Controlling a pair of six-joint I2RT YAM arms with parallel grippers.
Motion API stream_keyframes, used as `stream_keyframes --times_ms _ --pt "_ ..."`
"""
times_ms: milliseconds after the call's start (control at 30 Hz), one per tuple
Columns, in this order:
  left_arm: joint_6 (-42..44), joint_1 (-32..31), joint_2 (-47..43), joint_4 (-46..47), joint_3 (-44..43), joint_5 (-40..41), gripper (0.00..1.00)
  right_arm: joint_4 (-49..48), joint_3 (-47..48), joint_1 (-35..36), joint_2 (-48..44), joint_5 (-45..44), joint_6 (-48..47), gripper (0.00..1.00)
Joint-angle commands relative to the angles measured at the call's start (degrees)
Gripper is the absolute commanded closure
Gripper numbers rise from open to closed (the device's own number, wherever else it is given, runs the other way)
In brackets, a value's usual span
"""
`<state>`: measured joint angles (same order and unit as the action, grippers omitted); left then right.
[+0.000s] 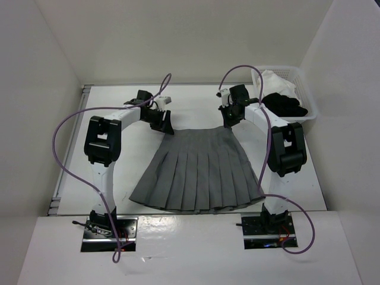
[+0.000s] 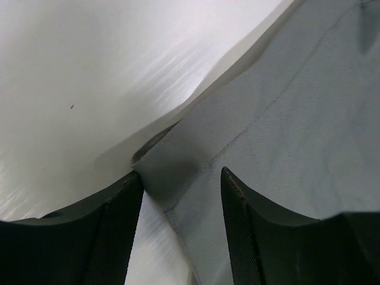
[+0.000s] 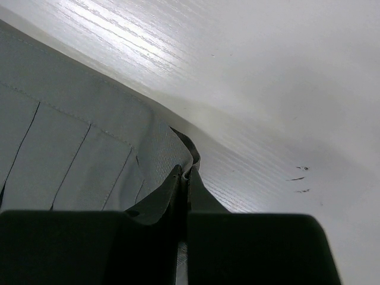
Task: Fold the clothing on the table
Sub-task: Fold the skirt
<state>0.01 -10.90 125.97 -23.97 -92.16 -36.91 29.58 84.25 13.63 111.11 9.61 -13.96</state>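
Item: 1 grey skirt [image 1: 199, 169], spread flat in the middle of the table [image 1: 297, 184], hem toward the near edge.
Right gripper [image 3: 184, 178]: pressed together, pinching the waistband's right corner (fabric bunched).
Left gripper [image 2: 181, 178]: 2 fingers spread, straddling the left corner.
Basket [image 1: 310, 101]: far right corner.

A small white plastic basket [image 1: 310, 100] sits at the far right of the overhead view, close to the right-hand wall panel. Two garments lie in it: a crumpled white garment [image 1: 275, 79] at the far end and a black garment [image 1: 287, 105] at the near end, touching it. Plain white wall panels [image 1: 196, 35] close in the scene at the back and on both sides.
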Motion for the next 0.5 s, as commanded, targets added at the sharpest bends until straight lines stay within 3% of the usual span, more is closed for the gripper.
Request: stream_keyframes --times_ms 0,200,467 --pt "1.92 0.0 4.45 -3.54 -0.74 -3.52 0.39 -1.37 0.39 0.43 -3.36 -0.38 -0.19 1.0" --pt "2.19 0.52 4.98 -4.16 -1.8 -4.84 0.44 -1.37 0.39 0.43 -4.41 -0.38 -0.19 1.0" --pt "1.58 1.05 5.51 -4.69 -1.27 -5.9 0.72 -1.37 -0.14 0.43 -4.94 0.15 -0.19 1.0"
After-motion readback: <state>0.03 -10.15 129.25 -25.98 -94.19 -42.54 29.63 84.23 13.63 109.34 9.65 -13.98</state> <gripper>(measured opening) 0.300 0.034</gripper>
